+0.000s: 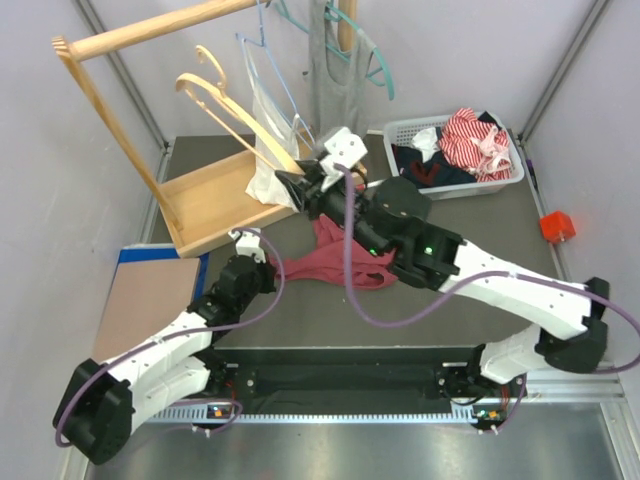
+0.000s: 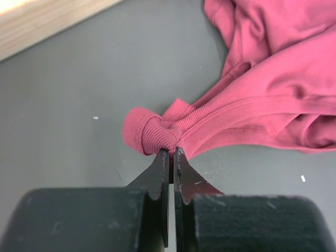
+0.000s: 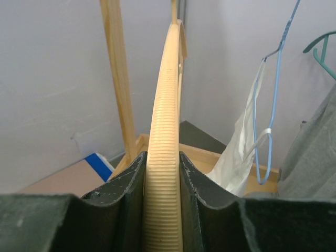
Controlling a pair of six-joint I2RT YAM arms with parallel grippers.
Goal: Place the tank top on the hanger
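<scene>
Top external: left jaws pinch one tank top, right jaws one hanger.

Dark grey table, maroon tank top, white laundry basket, orange block

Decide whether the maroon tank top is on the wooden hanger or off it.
Off. The tank top lies crumpled on the table, its edge pinched by the left tool; the right tool holds the bare hanger.
</scene>
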